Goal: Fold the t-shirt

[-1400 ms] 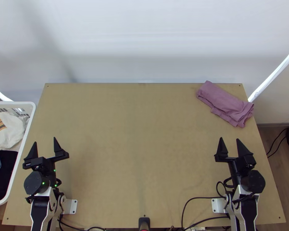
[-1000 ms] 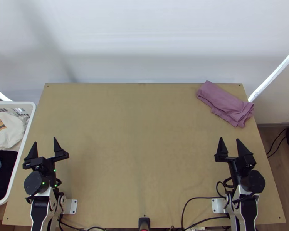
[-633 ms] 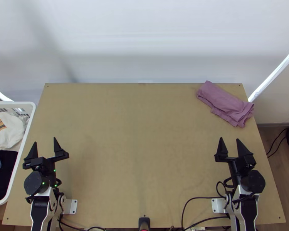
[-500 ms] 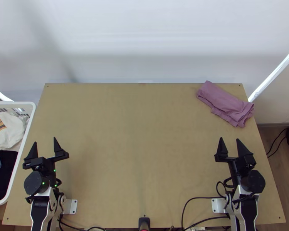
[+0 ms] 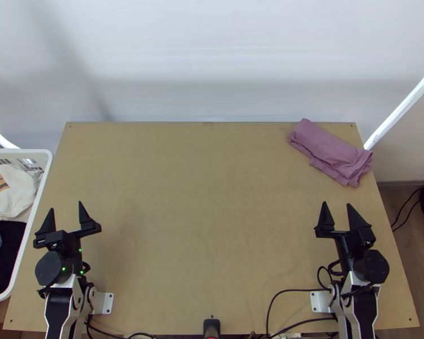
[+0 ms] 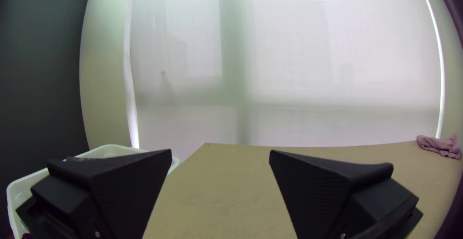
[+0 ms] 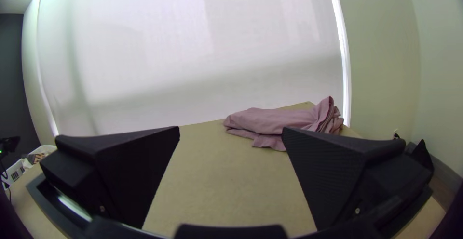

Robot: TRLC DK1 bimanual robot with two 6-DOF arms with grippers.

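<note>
observed mauve t-shirt [image 5: 329, 151] in a long, rumpled bundle at 2 o'clock on table [image 5: 206, 226], top view. logged left gripper [image 5: 66, 205] at 9 o'clock, right gripper [image 5: 337, 204] at 3 o'clock. recorded fingers spread wide on each. noted white basket [image 5: 14, 151] holding clothes [image 5: 11, 195], also toward 9 o'clock.

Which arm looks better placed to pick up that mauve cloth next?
Probably the right: its open gripper is near the mauve cloth at the table's far right corner, while the left gripper is across the table.
</note>
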